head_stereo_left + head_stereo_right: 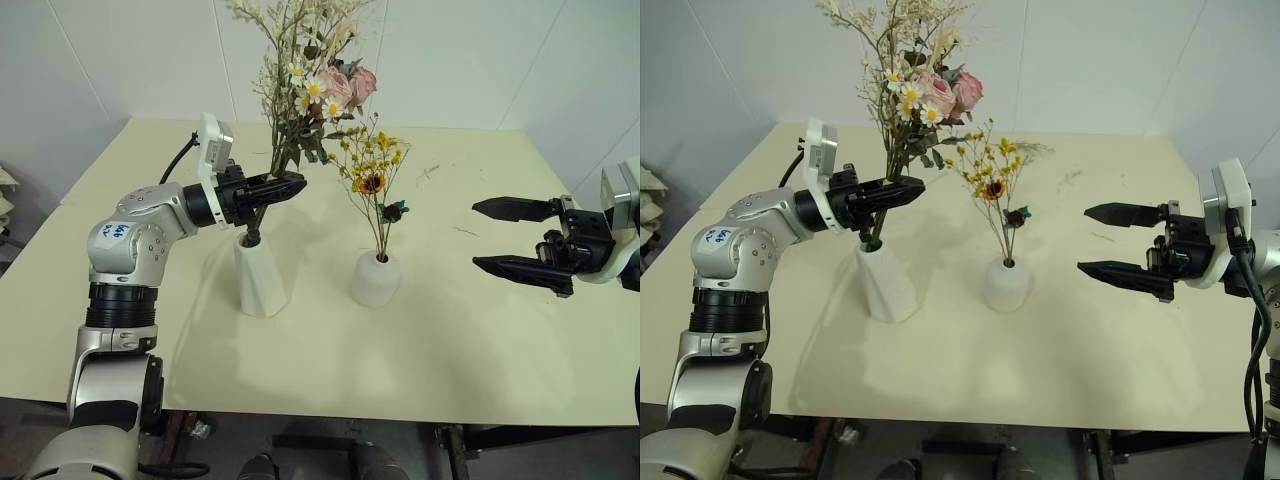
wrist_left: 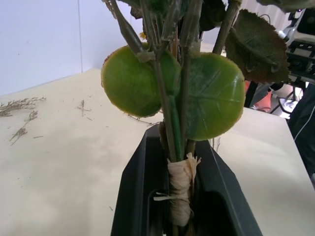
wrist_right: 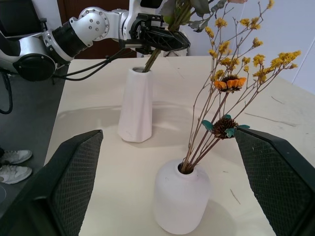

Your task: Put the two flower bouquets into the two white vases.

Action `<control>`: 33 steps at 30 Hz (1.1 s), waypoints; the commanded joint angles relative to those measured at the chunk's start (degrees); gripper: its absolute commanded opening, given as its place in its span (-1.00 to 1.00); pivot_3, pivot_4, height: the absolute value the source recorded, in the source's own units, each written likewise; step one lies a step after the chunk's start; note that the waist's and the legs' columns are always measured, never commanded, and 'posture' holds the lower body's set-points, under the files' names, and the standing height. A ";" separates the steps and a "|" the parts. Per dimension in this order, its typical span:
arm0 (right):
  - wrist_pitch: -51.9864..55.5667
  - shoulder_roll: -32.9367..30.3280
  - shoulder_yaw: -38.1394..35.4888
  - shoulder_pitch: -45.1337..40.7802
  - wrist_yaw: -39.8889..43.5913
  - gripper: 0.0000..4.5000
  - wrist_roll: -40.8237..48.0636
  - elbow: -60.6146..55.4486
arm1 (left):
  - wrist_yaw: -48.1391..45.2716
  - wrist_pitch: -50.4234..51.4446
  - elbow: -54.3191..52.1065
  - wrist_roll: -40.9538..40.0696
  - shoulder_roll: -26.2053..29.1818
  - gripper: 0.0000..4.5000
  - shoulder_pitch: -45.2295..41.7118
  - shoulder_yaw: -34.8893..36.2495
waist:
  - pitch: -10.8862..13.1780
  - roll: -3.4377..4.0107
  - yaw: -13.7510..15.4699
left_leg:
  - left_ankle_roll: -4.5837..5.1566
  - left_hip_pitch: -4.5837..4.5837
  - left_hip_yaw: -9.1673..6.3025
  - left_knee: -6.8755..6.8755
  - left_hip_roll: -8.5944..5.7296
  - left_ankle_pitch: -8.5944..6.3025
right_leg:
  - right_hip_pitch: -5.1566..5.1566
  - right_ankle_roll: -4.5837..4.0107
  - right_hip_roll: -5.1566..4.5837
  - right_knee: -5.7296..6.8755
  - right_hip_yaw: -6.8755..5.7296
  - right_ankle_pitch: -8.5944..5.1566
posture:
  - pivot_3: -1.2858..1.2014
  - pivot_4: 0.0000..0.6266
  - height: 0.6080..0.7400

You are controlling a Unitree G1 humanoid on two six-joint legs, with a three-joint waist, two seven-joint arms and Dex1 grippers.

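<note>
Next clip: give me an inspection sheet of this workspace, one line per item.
Surface: pale yellow table, bare around the vases.
Job's things: rose bouquet has its stems in the tall faceted vase; yellow-blossom bouquet stands in the short rounded vase.
Clutter: dried twig scraps on the tabletop.
Grippers: left gripper shut on the rose bouquet's stems above the tall vase; right gripper open, holding nothing, beside the short vase.
Cables: black cable at the left wrist.
Surroundings: white walls; a pair of white shoes on the floor.
</note>
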 commanded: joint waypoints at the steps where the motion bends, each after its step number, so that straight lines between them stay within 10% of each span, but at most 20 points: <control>1: -1.25 -0.10 -1.13 -0.23 -0.36 1.00 0.35 -0.77 | -0.49 2.28 -5.26 -4.49 0.71 -0.95 0.83 2.71 | 0.00 0.00 0.04 | 0.00 0.00 -0.01 0.00 0.00 0.00 | 0.00 0.00 0.00 0.01 0.00 0.00 | 0.03 -0.52 1.00; 33: -2.15 0.94 -0.62 0.48 -1.53 1.00 0.03 -0.98 | -5.81 -5.13 -2.84 -11.00 -2.87 -0.95 8.22 7.47 | 0.00 0.00 0.05 | 0.00 0.01 0.00 0.04 0.01 0.00 | 0.01 -0.01 0.00 0.02 -0.01 0.00 | 0.03 -0.52 1.00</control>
